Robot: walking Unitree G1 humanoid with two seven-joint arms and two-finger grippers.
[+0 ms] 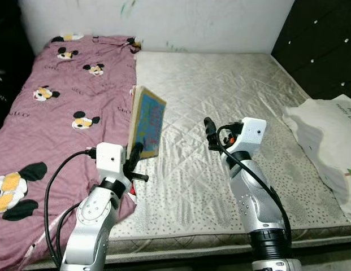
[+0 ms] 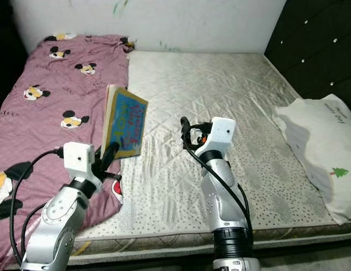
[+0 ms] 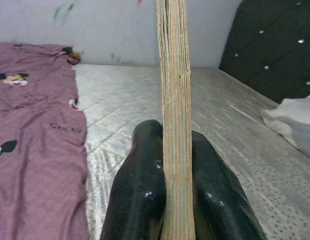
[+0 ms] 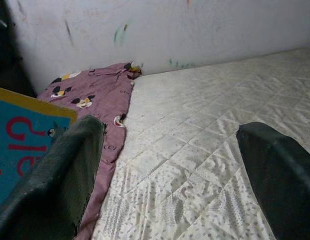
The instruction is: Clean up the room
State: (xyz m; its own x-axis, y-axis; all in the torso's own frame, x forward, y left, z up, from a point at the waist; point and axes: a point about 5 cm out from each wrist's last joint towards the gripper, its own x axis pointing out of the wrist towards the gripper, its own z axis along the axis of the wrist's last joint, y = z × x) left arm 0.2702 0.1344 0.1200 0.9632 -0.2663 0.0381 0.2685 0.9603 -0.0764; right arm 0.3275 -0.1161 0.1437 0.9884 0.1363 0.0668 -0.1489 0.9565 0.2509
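Left tool clamped on lower edge of the board book, held upright above the mattress, beside the pink blanket. Right tool fingers apart, empty, just right of the book. Judgement: grip is low; keep book vertical, move slowly, or support with right tool.

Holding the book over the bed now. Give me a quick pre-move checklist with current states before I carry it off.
1. Left gripper shut on the book: ok, fingers clamp both faces.
2. Book upright, clear of the mattress: ok.
3. Right gripper open and empty: ok.
4. Right gripper apart from the book: ok, beside it, not touching.
5. Grip depth: not ok, held at the bottom edge only.
6. Drop-off spot: cannot tell.
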